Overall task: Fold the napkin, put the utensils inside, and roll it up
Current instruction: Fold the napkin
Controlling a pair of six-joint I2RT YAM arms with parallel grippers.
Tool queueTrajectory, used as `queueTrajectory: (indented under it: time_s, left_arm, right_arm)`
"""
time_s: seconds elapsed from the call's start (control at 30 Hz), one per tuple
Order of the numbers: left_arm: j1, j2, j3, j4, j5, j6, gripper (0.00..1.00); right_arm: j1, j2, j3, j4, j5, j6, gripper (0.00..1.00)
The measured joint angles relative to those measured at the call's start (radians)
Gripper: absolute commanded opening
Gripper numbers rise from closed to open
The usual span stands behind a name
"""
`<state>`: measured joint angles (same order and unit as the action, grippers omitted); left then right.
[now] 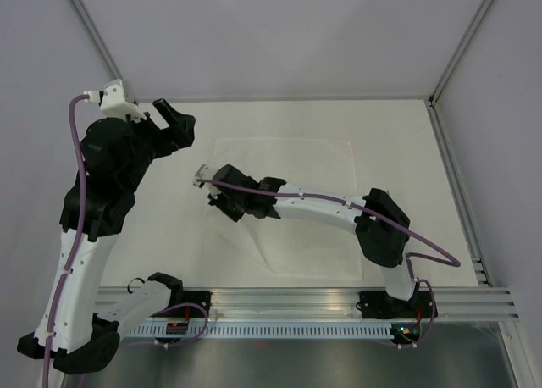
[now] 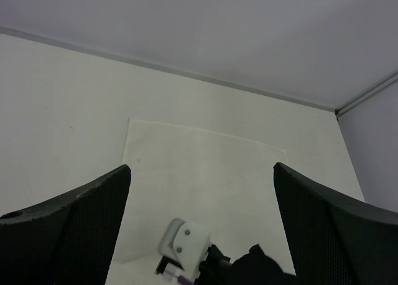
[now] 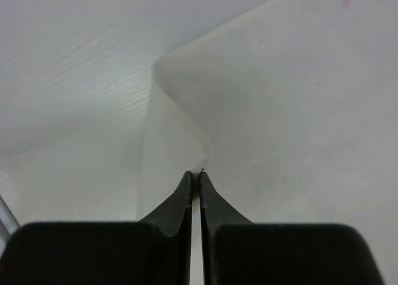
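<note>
The napkin lies flat as a large white cloth on the pale table, and also shows in the left wrist view. My right gripper sits at its left side, shut on a corner or edge of the napkin. In the right wrist view the gripper pinches the cloth, which stands up in a small curled fold. My left gripper hangs open and empty above the table's far left, its fingers framing the napkin from above. The knife is not in view.
A grey aluminium rail runs along the near edge by the arm bases. White enclosure walls and a metal frame post bound the table at the back and right. The right arm stretches across the napkin.
</note>
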<state>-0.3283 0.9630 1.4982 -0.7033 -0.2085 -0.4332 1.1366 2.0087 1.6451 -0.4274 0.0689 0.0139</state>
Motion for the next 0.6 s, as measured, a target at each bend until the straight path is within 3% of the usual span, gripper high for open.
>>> queueTrajectory:
  time_s: [0.23, 0.6]
  left_arm:
    - [0.000, 0.037, -0.049, 0.078, 0.040, -0.026, 1.00]
    - [0.000, 0.085, -0.079, 0.146, 0.090, -0.048, 1.00]
  right_arm:
    - [-0.217, -0.127, -0.134, 0.018, 0.018, -0.052, 0.00]
    - [-0.494, -0.149, -0.214, 0.054, 0.043, -0.126, 0.00]
